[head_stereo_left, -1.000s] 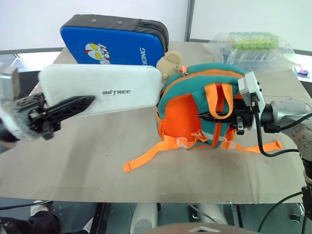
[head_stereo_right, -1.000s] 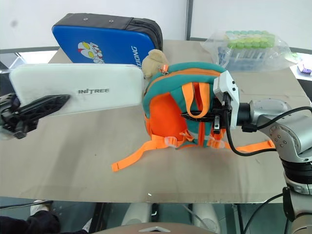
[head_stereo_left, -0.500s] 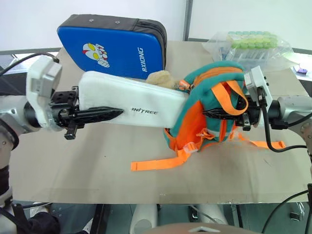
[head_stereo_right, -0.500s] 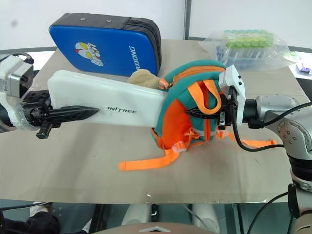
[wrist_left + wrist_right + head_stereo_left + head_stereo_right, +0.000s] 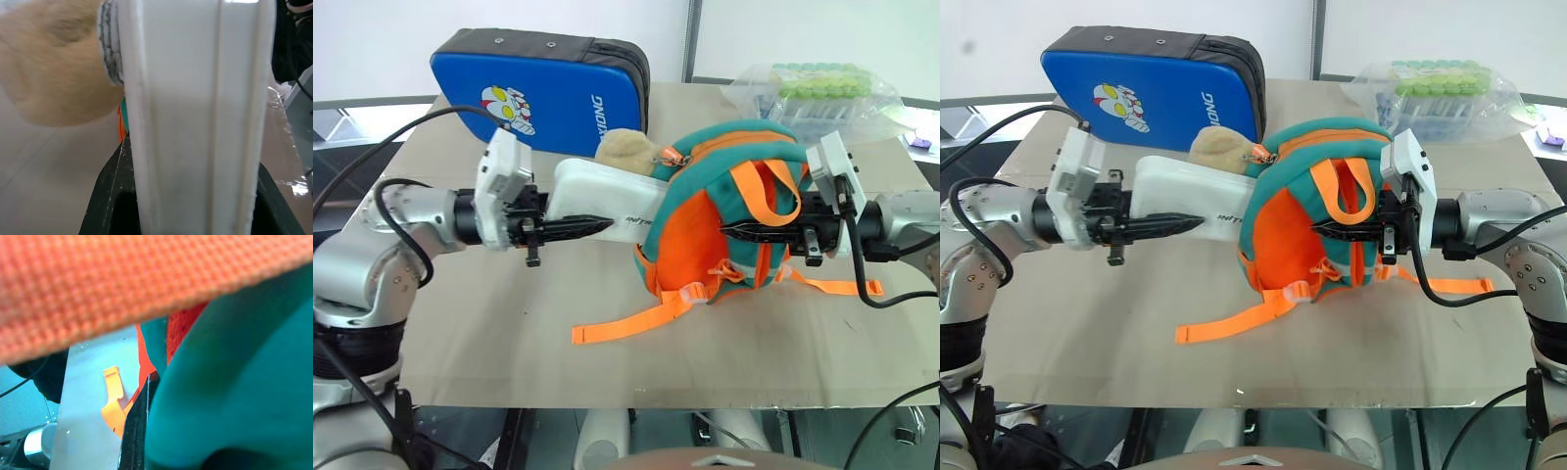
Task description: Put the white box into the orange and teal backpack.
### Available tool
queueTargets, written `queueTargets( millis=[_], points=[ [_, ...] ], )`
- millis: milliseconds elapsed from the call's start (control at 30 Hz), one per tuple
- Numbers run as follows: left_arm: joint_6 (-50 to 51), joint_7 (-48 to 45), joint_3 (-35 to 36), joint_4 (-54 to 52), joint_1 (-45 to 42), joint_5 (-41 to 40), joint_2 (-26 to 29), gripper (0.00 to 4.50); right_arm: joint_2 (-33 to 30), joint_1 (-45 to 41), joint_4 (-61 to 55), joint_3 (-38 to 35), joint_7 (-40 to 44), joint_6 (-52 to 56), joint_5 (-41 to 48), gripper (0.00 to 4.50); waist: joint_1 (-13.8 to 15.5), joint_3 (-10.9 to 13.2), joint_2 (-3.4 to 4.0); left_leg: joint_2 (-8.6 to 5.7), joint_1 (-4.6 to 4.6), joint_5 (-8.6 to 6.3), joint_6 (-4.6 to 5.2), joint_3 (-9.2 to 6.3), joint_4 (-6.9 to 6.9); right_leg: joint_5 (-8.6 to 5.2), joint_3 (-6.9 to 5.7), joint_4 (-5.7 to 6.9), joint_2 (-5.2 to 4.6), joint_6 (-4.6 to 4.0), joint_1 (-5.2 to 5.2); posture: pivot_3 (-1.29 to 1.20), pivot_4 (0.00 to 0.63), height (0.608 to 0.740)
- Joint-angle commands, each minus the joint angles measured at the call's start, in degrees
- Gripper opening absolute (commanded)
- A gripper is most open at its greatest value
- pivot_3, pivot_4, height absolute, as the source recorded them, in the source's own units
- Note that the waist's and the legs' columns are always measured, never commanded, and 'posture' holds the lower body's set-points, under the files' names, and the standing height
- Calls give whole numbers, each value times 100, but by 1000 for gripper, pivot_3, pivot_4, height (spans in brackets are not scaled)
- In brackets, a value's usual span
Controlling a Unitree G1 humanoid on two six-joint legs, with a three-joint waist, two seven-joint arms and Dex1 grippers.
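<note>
Left hand (image 5: pixel 582 227) clamps the white box (image 5: pixel 607 206), held level above the bench (image 5: pixel 489 323), its far end inside the opening of the orange and teal backpack (image 5: pixel 720 220). Right hand (image 5: pixel 759 233) is clenched on the backpack's fabric from the opposite side. Tan plush toy (image 5: pixel 625 149) lies against the box.

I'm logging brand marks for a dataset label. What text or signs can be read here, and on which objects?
"XIONG" (first letters cut off): white lettering on the blue padded case, beside a cartoon figure.
Dark lettering on the white box: mostly hidden at the orange and teal backpack, too small to read.
Bag of green-capped tubes: no readable text.
</note>
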Motion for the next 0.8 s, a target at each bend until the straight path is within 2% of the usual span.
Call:
queueTargets(
  millis=[33,167,267,333,400,500,633,700,767,800],
  points=[
    [31,479,-410,-439,-409,228,-262,1089,38,-28,-245,-203,-46,-126,128,65,13,0,0,0,0,0,0,-1,0,0,0,0,1,0,0,0,150,740],
    [24,1018,-1778,-161,-1418,1193,-1168,1089,220,65,-358,-104,-172,-247,55,65,112,1,-2,-2,-4,0,0,-11,19,1,-4,4,7,2,8,0,150,740],
    [-213,1276,-2280,348,-1759,1854,-1609,1089,344,115,-388,-113,-356,-265,5,65,95,1,-1,-5,-3,0,1,-6,26,1,8,3,9,2,11,0,150,740],
    [-33,1198,-2037,410,-1720,1512,-1837,2098,375,157,-376,-34,-573,-351,-265,0,63,1,-1,-4,-2,0,1,-5,26,1,11,3,12,3,10,0,150,740],
    [134,980,-1659,286,-1487,1341,-1503,2844,451,145,-196,43,-895,-459,-652,0,7,1,0,1,-4,0,1,-8,25,1,10,9,15,1,4,0,150,740],
    [469,539,-719,126,-919,741,-765,4398,529,195,14,130,-1021,-684,-1037,0,-114,0,2,3,7,0,1,-12,11,0,22,16,21,0,-4,0,150,740],
    [1030,161,198,179,-539,-115,-155,4489,650,227,117,209,-1068,-833,-1209,0,-69,0,1,3,8,0,1,-15,8,0,16,17,18,0,-3,0,150,740],
    [1394,-88,840,289,-582,-836,89,4489,718,238,111,245,-1090,-866,-1280,0,-20,2,-3,0,7,0,1,-14,20,0,11,17,10,2,5,0,150,740],
    [1451,-105,1052,311,-736,-1105,147,4489,744,232,102,275,-1075,-885,-1332,0,5,3,-11,-1,2,-1,1,-15,29,-1,9,14,8,2,8,0,150,740],
    [1288,78,931,337,-907,-928,49,4489,750,219,94,288,-1065,-883,-1347,0,24,3,-12,-1,4,-1,2,-15,32,-1,9,12,7,1,12,0,150,740]
  ],
)
